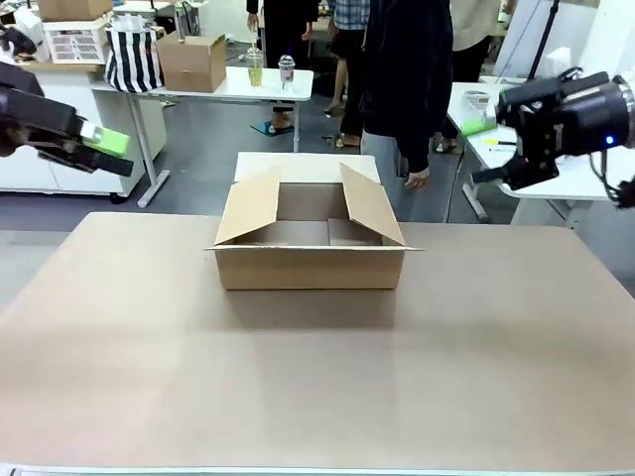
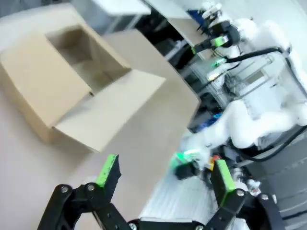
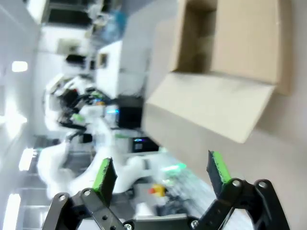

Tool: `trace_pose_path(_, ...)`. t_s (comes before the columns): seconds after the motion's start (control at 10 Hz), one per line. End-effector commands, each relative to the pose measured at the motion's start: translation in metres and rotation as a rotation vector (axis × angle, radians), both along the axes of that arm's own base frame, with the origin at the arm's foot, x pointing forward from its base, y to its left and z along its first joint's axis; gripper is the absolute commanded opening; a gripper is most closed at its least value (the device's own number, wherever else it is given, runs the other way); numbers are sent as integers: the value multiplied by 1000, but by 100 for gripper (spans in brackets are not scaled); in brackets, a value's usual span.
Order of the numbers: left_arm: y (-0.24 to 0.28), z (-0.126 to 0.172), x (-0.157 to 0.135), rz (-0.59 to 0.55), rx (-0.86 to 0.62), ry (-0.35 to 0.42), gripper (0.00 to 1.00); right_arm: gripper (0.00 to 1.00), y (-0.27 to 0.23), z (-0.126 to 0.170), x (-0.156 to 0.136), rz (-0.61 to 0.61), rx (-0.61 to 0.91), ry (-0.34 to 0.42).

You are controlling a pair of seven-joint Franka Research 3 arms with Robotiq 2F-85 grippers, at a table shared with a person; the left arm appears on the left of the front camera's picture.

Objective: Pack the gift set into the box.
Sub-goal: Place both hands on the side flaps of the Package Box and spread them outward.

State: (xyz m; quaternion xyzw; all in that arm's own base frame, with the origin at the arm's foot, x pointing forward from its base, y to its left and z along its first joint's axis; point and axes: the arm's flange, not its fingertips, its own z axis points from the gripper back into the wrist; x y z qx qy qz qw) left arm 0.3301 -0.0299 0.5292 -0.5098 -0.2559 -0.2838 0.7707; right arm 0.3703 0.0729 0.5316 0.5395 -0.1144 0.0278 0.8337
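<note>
The box (image 1: 310, 266) is a wide, shallow brown carton at the far middle of the table, its two side flaps standing open and its inside bare as far as I can see. The same box (image 2: 45, 91) lies up-left in the left wrist view, and the box (image 3: 225, 57) fills the upper right of the right wrist view. My left gripper (image 1: 99, 149) hovers open at the far left, well clear of the box; its fingers (image 2: 108, 171) hold nothing. My right gripper (image 1: 501, 134) hangs open at the far right, its fingers (image 3: 218, 167) bare. The gift set is out of view.
A person in dark clothes (image 1: 402, 79) stands behind the box, one hand hanging by the table's far edge. The tan table top (image 1: 317, 377) stretches wide in front of the box. White tables with a smaller carton (image 1: 193, 61), a striped bag and cups stand farther back.
</note>
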Motion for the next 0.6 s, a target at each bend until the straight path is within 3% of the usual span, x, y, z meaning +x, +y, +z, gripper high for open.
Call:
trace_pose_path(0.0, -4, -6, 27, 165, 166, 382, 100, 100, -17, 1, 16, -192, 456, 357)
trace_pose_path(0.2, -5, -15, 33, 151, 83, 526, 100, 100, -25, 1, 12, -184, 498, 309)
trace_pose_path(0.3, -3, -17, 36, 190, 8, 533, 100, 100, -22, -3, 13, -183, 427, 310)
trace_pose_path(0.4, 2, -15, 40, 227, -54, 470, 100, 100, -15, -9, 11, -170, 297, 279)
trace_pose_path(0.5, -2, -37, 39, 182, 99, 508, 100, 100, -36, -2, 17, -124, 439, 291)
